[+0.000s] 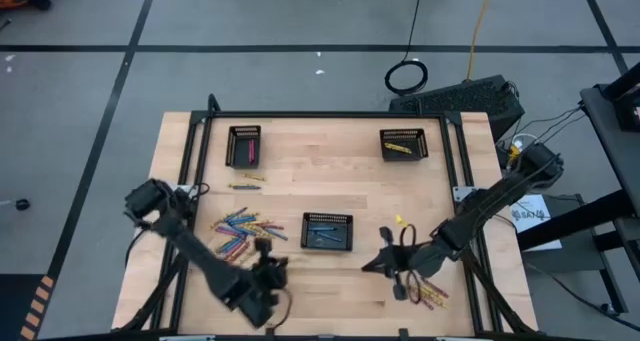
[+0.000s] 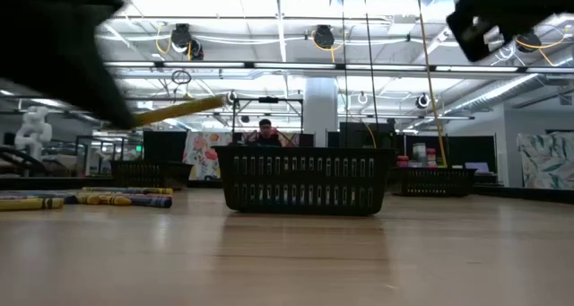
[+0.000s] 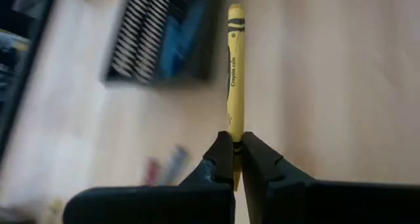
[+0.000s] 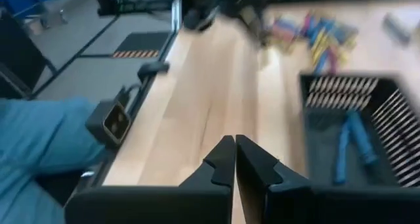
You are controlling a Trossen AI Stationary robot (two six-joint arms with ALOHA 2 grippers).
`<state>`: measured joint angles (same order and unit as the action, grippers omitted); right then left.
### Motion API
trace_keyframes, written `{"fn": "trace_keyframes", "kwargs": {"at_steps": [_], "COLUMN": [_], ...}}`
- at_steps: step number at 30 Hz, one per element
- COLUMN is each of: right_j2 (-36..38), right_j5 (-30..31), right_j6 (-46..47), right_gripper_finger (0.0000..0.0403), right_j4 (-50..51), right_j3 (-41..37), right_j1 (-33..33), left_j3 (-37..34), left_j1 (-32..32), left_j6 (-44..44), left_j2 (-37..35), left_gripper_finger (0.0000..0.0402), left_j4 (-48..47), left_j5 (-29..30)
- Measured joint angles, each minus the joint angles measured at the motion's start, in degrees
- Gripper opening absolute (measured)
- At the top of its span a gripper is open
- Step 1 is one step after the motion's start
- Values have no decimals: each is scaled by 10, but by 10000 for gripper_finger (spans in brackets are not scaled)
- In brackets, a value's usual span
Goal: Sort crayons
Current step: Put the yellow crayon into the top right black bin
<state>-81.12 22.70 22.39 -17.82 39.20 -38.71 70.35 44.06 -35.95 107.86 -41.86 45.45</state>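
Closest to you, the left end effector (image 3: pixel 236 159) has its fingers pinched tight on the near end of a yellow crayon (image 3: pixel 235 73), which sticks straight out ahead of the fingertips above the worktop (image 3: pixel 341 86). Just beyond that crayon's tip and off to one side sits a black mesh tray (image 3: pixel 161 37) with blue crayons (image 3: pixel 177 40) in it. From above, you can see the loose pile of crayons (image 1: pixel 240 233) lying just behind the left end effector (image 1: pixel 262 273), toward the worktop's left edge.

The right end effector (image 4: pixel 235 159) is fully closed and holds nothing. The same central tray (image 4: pixel 367 129) lies just ahead of it to one side, and a few more crayons (image 1: pixel 430 291) rest on the worktop beside it.

Farther off, two more trays stand near the far edge: one (image 1: pixel 244 146) with what looks like pink crayons, though the view is coarse, and one (image 1: pixel 402 144) with yellow.
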Motion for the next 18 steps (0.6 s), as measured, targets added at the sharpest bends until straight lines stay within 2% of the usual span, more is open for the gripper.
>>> {"fn": "trace_keyframes", "kwargs": {"at_steps": [3, 7, 10, 12, 16, 18], "right_j2": [-41, -56, -8, 40, 119, 144], "right_j5": [-2, 12, 13, 32, 122, 174], "right_j6": [-12, -97, -152, -160, -156, -137], "right_gripper_finger": [0, 6, 26, 45, 92, 115], "right_j4": [-55, -138, -134, -110, -34, 6], "right_j3": [0, 0, 0, 1, 1, 1], "right_j1": [8, 20, 19, 16, 4, 0], "left_j3": [0, 1, 1, 1, 1, 1], "left_j1": [-40, -91, -130, -153, -195, -212], "left_j6": [98, 230, 316, 364, 411, 412], "left_j2": [-26, -57, -71, -74, -74, -74], "left_gripper_finger": [1, 1, 0, 0, 0, 0], "left_j4": [67, 218, 333, 400, 475, 486], "left_j5": [6, 5, -6, -47, -133, -150]}}
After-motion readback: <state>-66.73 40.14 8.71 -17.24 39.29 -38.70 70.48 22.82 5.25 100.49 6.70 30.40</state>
